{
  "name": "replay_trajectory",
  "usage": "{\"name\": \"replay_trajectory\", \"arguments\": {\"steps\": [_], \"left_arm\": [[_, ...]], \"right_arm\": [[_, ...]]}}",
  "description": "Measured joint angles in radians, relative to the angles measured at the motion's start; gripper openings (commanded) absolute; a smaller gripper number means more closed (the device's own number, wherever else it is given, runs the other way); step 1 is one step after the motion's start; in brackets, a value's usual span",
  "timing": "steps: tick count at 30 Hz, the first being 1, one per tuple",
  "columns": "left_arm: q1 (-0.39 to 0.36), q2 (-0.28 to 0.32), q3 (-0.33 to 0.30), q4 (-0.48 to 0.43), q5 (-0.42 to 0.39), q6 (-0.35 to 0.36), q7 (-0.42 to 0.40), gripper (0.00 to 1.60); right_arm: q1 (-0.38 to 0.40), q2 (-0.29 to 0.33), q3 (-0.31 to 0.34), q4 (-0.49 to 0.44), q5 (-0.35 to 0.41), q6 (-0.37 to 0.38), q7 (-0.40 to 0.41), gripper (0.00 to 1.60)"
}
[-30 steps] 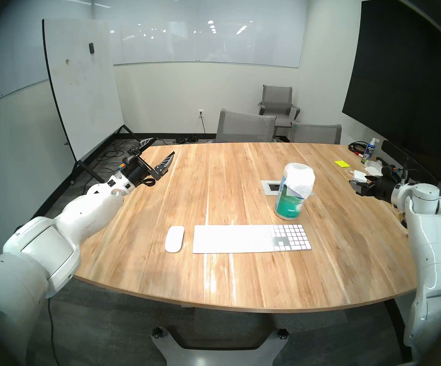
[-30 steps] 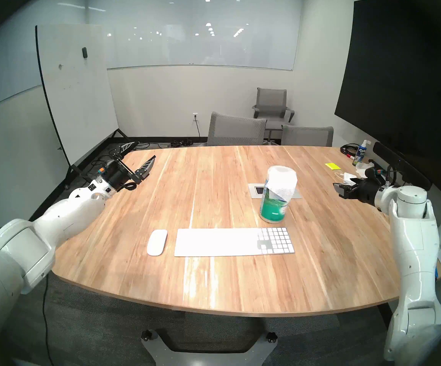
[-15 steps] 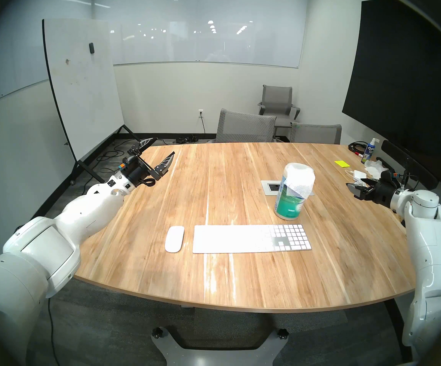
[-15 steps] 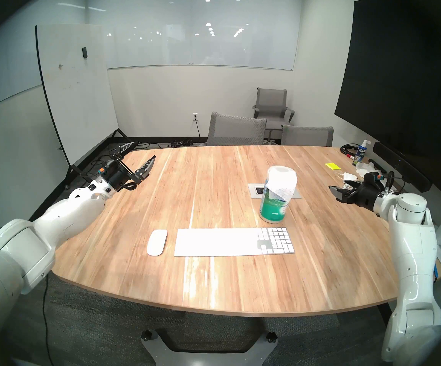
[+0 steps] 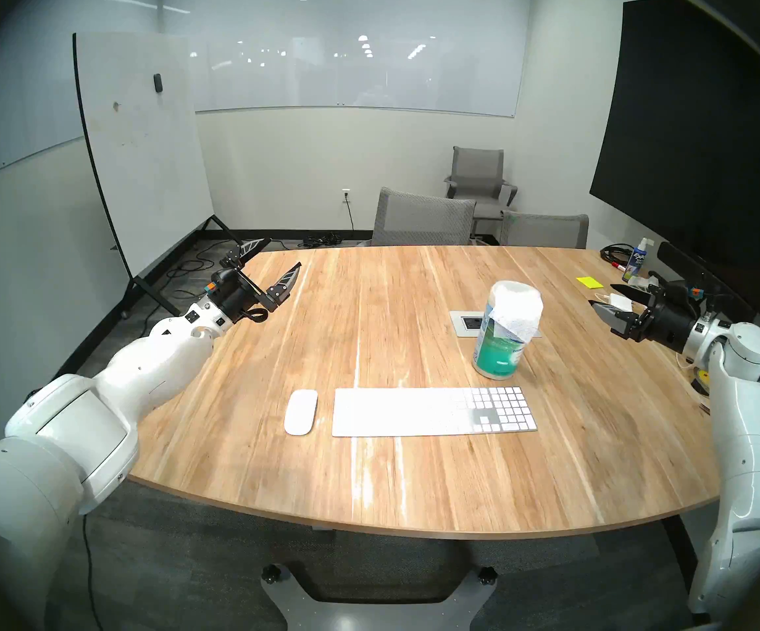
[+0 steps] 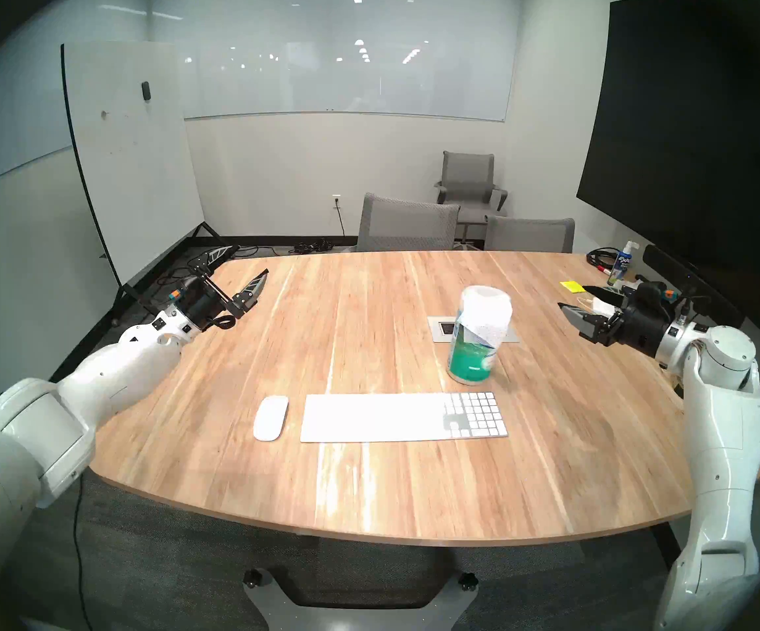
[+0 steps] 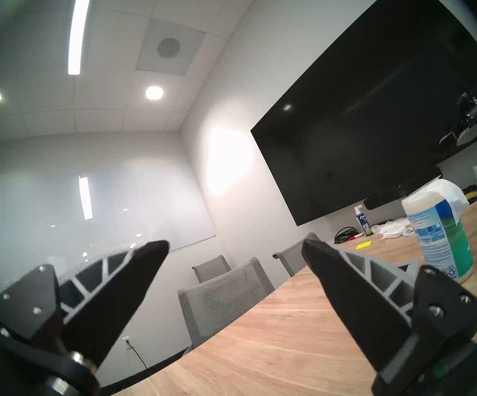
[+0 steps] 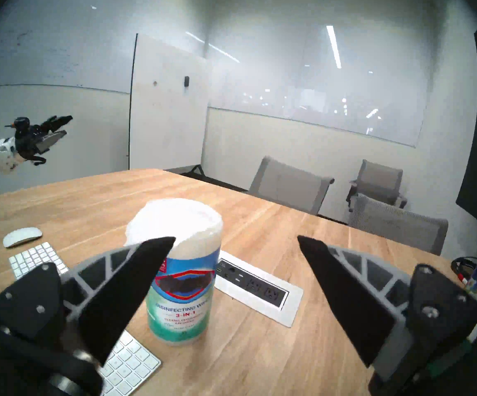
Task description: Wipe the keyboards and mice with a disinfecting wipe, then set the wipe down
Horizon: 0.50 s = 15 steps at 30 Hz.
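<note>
A slim white keyboard (image 5: pixel 435 411) (image 6: pixel 404 417) lies near the front of the wooden table (image 5: pixel 369 489), with a white oval mouse (image 5: pixel 300 411) (image 6: pixel 271 418) just left of it. A white wipe (image 5: pixel 518 313) (image 8: pixel 174 224) is draped over the top of the blue-green canister (image 5: pixel 498 357) (image 8: pixel 178 304) behind the keyboard's number pad. My right gripper (image 5: pixel 601 294) (image 8: pixel 235 238) is open and empty, in the air to the right of the canister and pointing at it. My left gripper (image 5: pixel 284 252) (image 7: pixel 235 244) is open and empty above the table's far left edge.
A power outlet panel (image 5: pixel 467 322) is set into the table behind the canister. A white power adapter (image 5: pixel 619 301), a yellow sticky note (image 5: pixel 589 281) and a spray bottle (image 5: pixel 637 261) lie at the far right. Grey chairs (image 5: pixel 423 218) stand behind the table.
My right wrist has turned and risen a little, so its two open fingers now show spread and point toward the canister. The left arm has not moved.
</note>
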<state>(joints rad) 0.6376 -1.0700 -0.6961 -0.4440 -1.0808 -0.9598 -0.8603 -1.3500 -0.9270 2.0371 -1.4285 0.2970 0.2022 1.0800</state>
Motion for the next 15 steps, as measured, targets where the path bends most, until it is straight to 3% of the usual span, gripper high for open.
{"name": "replay_trajectory", "arguments": {"steps": [6, 15], "left_arm": [[0.001, 0.0, 0.0, 0.0, 0.0, 0.0, 0.0, 1.6], [0.001, 0.0, 0.0, 0.0, 0.0, 0.0, 0.0, 1.6]], "right_arm": [[-0.046, -0.009, 0.054, -0.079, 0.037, -0.006, 0.065, 1.6], [-0.149, -0.086, 0.044, -0.2, 0.076, 0.011, 0.147, 1.6]]}}
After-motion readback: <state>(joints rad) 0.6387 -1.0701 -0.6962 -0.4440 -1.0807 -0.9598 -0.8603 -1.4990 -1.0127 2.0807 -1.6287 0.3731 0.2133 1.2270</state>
